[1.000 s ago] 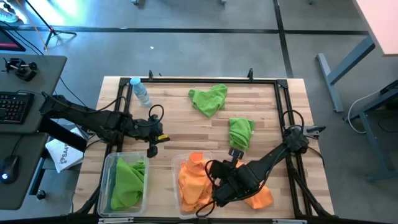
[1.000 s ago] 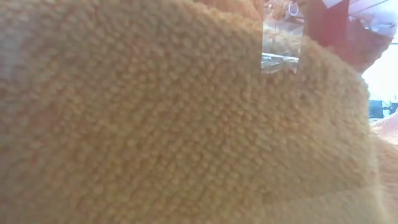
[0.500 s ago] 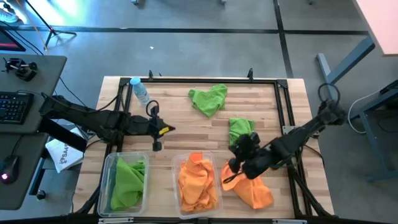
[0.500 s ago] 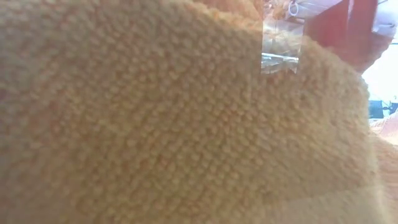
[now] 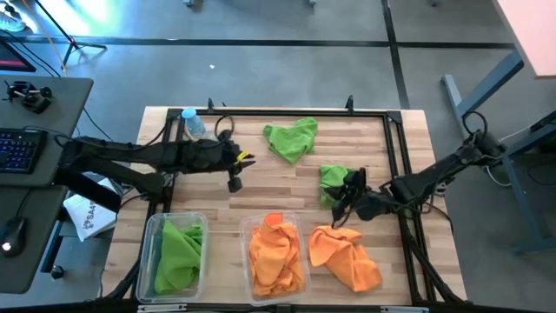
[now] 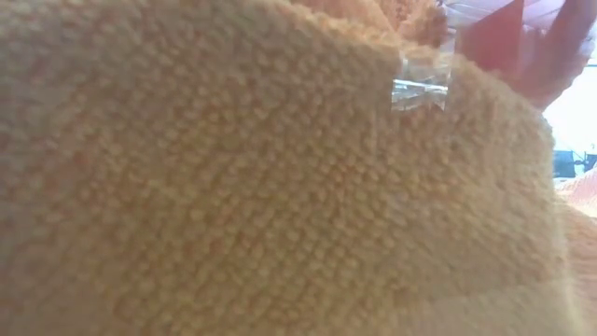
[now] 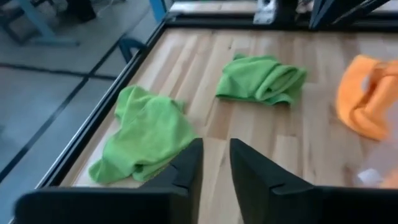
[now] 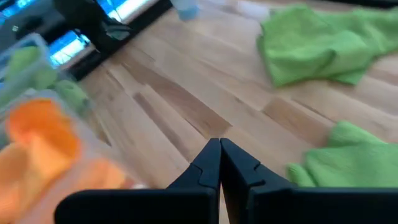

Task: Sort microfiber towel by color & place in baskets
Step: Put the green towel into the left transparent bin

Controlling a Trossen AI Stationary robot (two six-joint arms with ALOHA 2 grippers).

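Observation:
Two green towels lie loose on the table: one at the far middle [image 5: 291, 139], one right of centre [image 5: 334, 178]. An orange towel [image 5: 346, 256] lies loose at the near right. The left clear tub [image 5: 155, 228] holds a green towel [image 5: 178, 256]. The middle tub [image 5: 246, 235] holds orange towels [image 5: 274, 256]. My left gripper [image 5: 234, 174] is slightly open and empty, left of the far green towel [image 7: 146, 134]. My right gripper [image 5: 339, 204] is shut and empty, over bare wood just beside the near edge of the right green towel [image 8: 348, 162].
A small water bottle [image 5: 193, 126] stands at the far left corner. A black frame [image 5: 395, 156] runs along the table's far and right edges. Orange cloth [image 6: 261, 187] close to the lens fills the low view. Bare wood lies between the two grippers.
My right gripper has drawn back from over the orange tub, going toward the table's far and right edges, and now sits by the right green towel. My left gripper has gone toward the far edge and right, toward the far green towel.

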